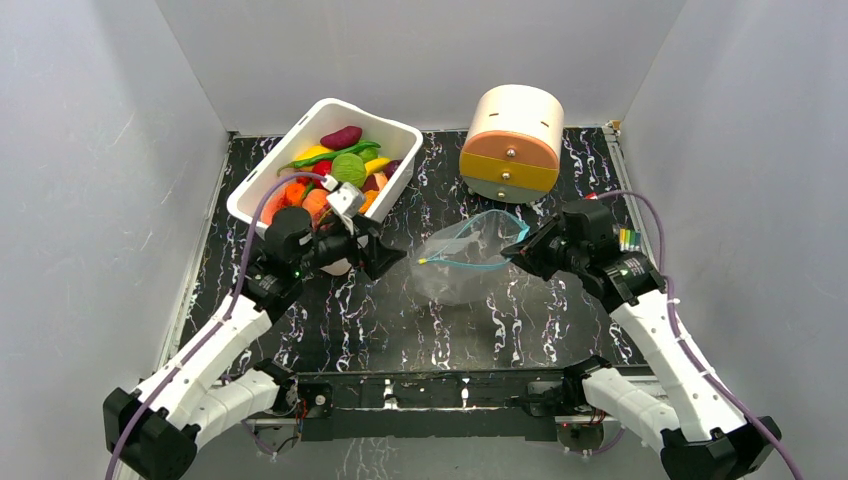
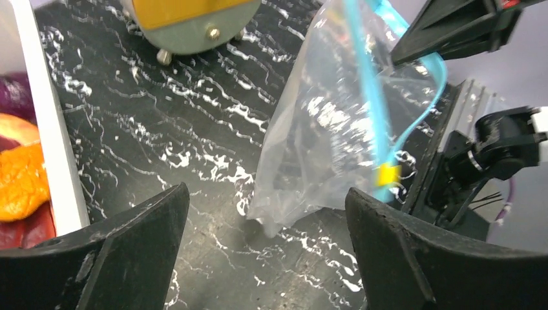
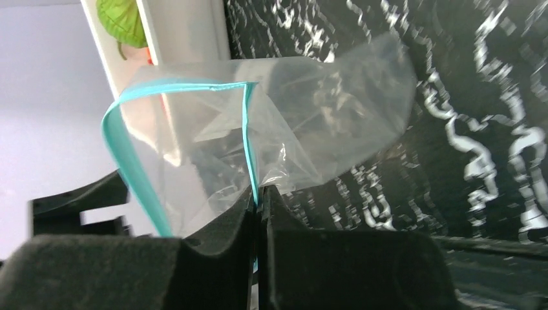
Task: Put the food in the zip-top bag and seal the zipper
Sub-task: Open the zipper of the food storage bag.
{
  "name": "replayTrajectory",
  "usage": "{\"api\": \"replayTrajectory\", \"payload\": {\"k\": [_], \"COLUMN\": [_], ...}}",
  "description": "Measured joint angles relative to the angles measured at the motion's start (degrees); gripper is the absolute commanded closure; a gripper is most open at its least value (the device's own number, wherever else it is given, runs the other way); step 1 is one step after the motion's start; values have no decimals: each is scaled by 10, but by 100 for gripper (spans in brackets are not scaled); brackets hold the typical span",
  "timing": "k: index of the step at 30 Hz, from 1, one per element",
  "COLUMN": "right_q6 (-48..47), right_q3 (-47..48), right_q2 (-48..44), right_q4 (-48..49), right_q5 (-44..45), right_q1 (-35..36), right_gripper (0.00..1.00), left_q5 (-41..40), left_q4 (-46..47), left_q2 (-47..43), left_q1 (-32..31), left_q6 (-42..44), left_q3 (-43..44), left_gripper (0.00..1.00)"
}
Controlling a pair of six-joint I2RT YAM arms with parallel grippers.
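Clear, crinkly plastic is held up over mid-table [image 1: 400, 330]: the zip-top bag [image 1: 455, 280] hangs from the right gripper between the two arms with its mouth lifted toward the right. We see the right gripper [image 3: 258, 201] pinched tight on the teal zipper [image 3: 247, 129], its pads pressed together with the strip running down between them. The mouth gapes in a loop, and a yellow slider [image 2: 388, 174] sits at the zipper's end nearer the left arm. The left gripper [image 2: 263, 197] has its fingers spread wide, holding nothing, just beside the bag's slider end; whether it touches the film we cannot tell. The food [image 1: 335, 165] lies heaped in the white bin [image 1: 400, 130] at the far left, apart from the bag. A round cream and orange container [image 1: 512, 140] stands behind the bag.
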Motion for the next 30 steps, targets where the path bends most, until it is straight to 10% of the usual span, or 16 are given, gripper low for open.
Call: {"api": "replayTrajectory", "payload": {"k": [16, 30], "right_q6": [-380, -448], "right_q3": [170, 182], "right_q2": [87, 156], "right_q4": [-74, -104], "right_q5": [45, -55], "right_q1": [0, 6], "right_gripper": [100, 100], "left_q5": [58, 49], "left_q4": [-39, 24], "left_q2": [107, 226], "left_q1": [0, -55], "left_q6": [-168, -269], "left_q3": [111, 132], "left_gripper": [21, 20]}}
